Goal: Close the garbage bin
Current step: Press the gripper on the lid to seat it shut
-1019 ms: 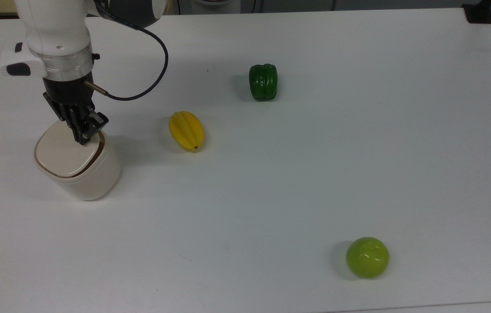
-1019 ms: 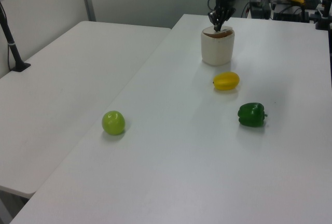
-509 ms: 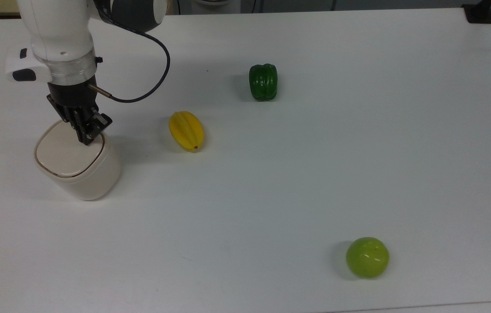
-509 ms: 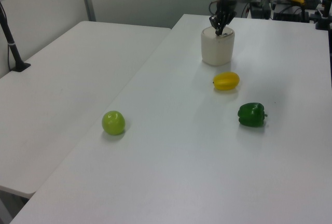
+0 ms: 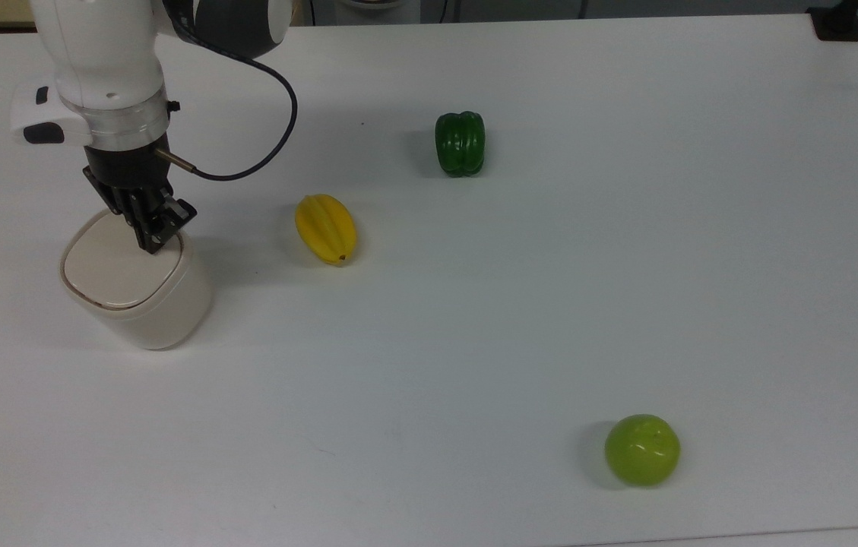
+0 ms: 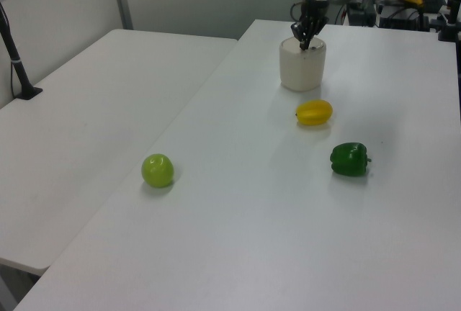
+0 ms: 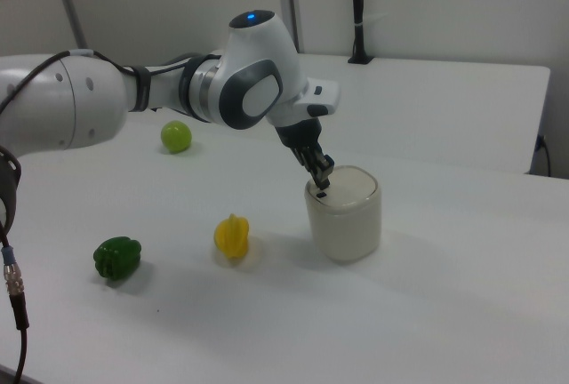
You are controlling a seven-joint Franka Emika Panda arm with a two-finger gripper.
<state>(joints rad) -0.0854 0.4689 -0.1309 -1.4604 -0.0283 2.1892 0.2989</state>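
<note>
The lid, gaping a second ago, is now lying flat on the bin (image 5: 132, 285) near the table's (image 5: 550, 304) top-view left edge, with the gripper (image 5: 155, 232), fingers pressed together, resting its tip at the lid's edge, so the closing is looking done.

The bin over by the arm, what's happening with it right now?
The gripper is pressed down at the lid's edge on the bin, fingers shut and holding nothing. The lid lies flat and looks closed, or very nearly so. On the table, a starfruit, a pepper and an apple lie apart from the bin, untouched.
</note>
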